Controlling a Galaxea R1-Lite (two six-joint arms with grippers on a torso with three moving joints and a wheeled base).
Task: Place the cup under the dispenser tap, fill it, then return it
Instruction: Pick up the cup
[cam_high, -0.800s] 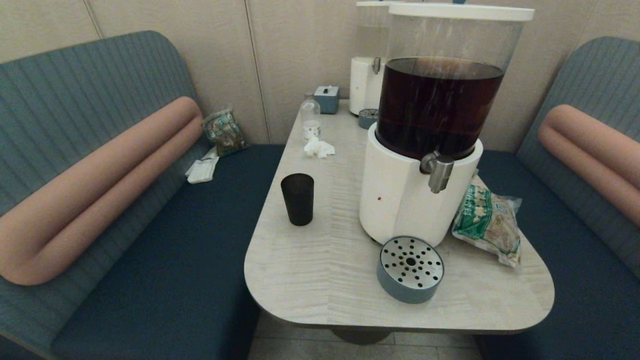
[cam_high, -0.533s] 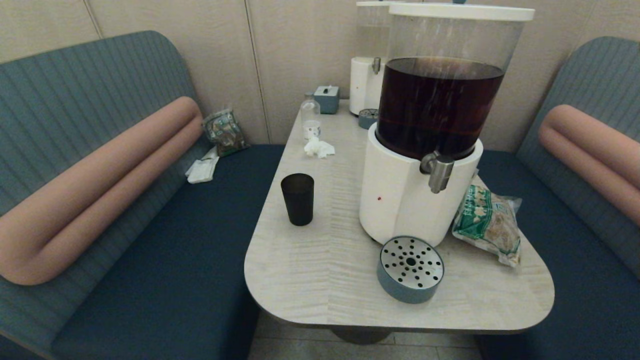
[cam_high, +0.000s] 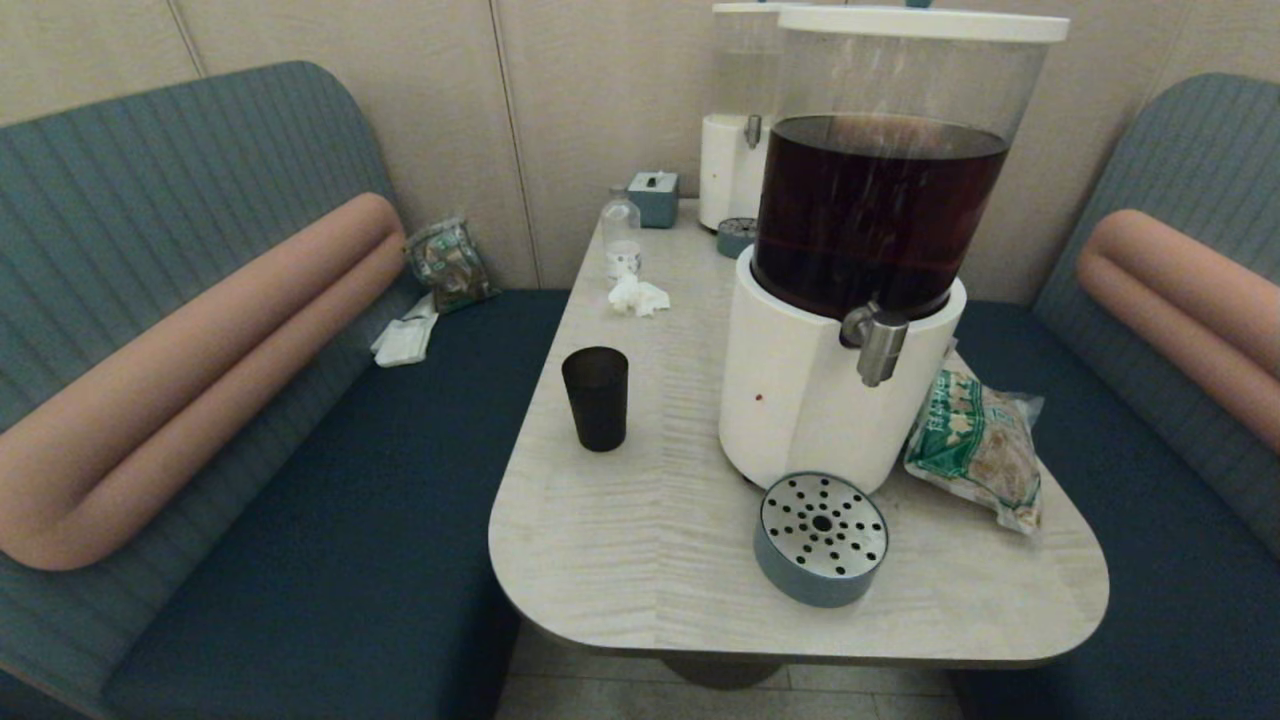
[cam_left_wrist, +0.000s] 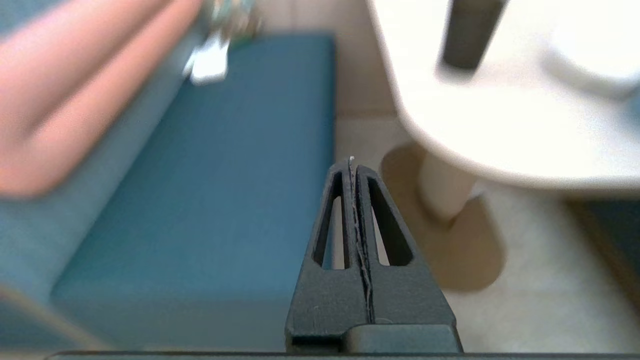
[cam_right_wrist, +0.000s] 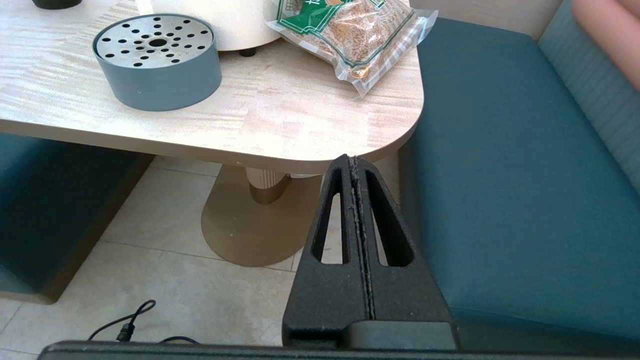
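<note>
The smoky-black cup (cam_high: 595, 398) stands upright on the table's left side; it also shows in the left wrist view as a dark cup (cam_left_wrist: 468, 32). The brushed-silver tap (cam_high: 876, 340) sticks out of the white base of the big dispenser (cam_high: 830, 390) holding dark brown liquid. A round grey drip tray (cam_high: 820, 538) sits on the table below and in front of the tap. My left gripper (cam_left_wrist: 351, 161) is shut and empty, low beside the table's near left edge, above the bench and floor. My right gripper (cam_right_wrist: 353, 159) is shut and empty, below the table's near right corner. Neither arm shows in the head view.
A green-printed snack bag (cam_high: 978, 447) lies right of the dispenser. At the back stand a small clear bottle (cam_high: 621, 237), a crumpled tissue (cam_high: 637, 295), a grey box (cam_high: 654, 197) and a second clear-liquid dispenser (cam_high: 735, 150). Blue benches (cam_high: 330, 520) flank the table (cam_high: 640, 540).
</note>
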